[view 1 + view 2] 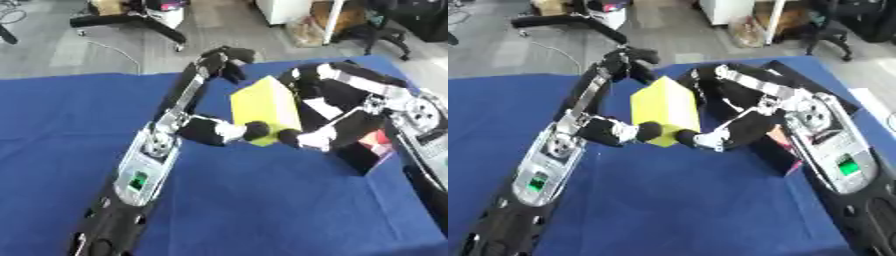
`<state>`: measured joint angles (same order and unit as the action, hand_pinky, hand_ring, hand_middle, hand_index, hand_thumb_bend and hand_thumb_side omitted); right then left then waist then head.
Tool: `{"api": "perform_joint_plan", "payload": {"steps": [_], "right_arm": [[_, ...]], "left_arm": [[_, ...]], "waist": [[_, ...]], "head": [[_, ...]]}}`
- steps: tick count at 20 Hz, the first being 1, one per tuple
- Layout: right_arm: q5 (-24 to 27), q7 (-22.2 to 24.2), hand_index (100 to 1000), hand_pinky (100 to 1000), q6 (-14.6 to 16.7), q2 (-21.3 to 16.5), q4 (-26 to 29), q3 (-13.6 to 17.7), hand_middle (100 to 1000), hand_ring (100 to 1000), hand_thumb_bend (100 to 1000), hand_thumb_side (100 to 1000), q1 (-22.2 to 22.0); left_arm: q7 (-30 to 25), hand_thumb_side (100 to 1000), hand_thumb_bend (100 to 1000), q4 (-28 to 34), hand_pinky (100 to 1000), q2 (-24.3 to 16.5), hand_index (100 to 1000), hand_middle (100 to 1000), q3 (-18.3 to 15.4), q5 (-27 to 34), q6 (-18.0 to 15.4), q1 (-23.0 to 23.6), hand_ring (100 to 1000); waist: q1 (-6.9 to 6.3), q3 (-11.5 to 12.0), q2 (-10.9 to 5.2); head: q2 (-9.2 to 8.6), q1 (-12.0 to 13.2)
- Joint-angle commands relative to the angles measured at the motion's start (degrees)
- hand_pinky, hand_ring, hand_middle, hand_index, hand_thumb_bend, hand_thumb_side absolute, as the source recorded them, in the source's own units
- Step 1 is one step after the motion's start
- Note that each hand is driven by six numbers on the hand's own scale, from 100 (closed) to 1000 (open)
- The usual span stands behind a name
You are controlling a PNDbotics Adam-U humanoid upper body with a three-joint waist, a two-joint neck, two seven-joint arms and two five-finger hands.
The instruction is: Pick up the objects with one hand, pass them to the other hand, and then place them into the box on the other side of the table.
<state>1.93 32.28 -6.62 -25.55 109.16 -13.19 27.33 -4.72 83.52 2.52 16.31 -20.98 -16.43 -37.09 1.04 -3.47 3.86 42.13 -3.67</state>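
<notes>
Locate the yellow block (667,110) first: it is held up above the blue table (262,200), near the middle, tilted, with both hands on it at once.

Your left hand (206,131) enters from the lower left. Its fingers (226,59) are spread open above and to the left of the block, and its thumb (255,131) presses against the block's lower near edge. The hand is open at the block's left side.

Your right hand (741,127) comes in from the right. Its fingers (737,75) curl over the upper right edge of the block, and its thumb (686,138) touches the lower near corner, just beside the left thumb. This hand is closed around the block, so the block is clamped between its fingers and thumb.

Directly behind and under the right hand stands the box (372,152), dark-walled, with red showing inside it. It sits on the right side of the table, partly hidden by the right forearm (837,165). The block is beside the box, not in it.

Beyond the table's far edge you see grey floor (52,50) with a wheeled stand base (131,22) and chair legs.
</notes>
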Motion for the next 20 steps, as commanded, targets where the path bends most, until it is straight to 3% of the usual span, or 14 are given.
{"api": "perform_joint_plan", "payload": {"steps": [1, 5, 11, 17, 20], "right_arm": [[-1.4, -1.7, 206, 621, 0.4, -0.6, 2.0, 0.7, 530, 622, 156, 100, 0.3], [-3.6, -6.4, 208, 616, 0.3, -0.1, 1.7, 2.6, 530, 618, 152, 100, -0.3], [-2.3, -17.4, 213, 613, -1.5, -0.6, 3.8, 8.8, 529, 614, 148, 100, -1.3], [0.6, -27.3, 220, 614, -3.9, -4.0, 5.4, 15.0, 528, 613, 145, 100, -2.1], [1.0, -32.3, 233, 611, -4.7, -7.6, 1.3, 18.4, 523, 601, 118, 100, -3.3]], "left_arm": [[0.5, 608, 752, 1.7, 647, -1.0, 834, 721, -1.8, 1.9, 0.3, -0.4, 648], [0.1, 618, 746, 2.9, 644, -2.1, 832, 717, -2.8, 5.2, 1.3, 0.3, 646], [1.1, 614, 728, 4.0, 640, -4.9, 829, 715, -5.8, 6.7, 3.2, 2.4, 642], [2.4, 603, 717, 3.8, 635, -8.6, 826, 713, -7.7, 4.6, 4.3, 6.4, 638], [3.6, 599, 687, 6.0, 631, -11.2, 822, 705, -9.3, 4.2, 4.5, 11.5, 631]], "waist": [[0.44, 0.0, -1.02], [0.39, 0.0, -0.99], [0.24, 0.0, -1.05], [-0.21, 0.1, -0.95], [-0.92, 0.6, -0.85]], "head": [[-0.75, -0.1], [-0.77, -0.3], [-1.06, -0.6], [-1.49, -1.2], [-1.86, -2.1]]}}
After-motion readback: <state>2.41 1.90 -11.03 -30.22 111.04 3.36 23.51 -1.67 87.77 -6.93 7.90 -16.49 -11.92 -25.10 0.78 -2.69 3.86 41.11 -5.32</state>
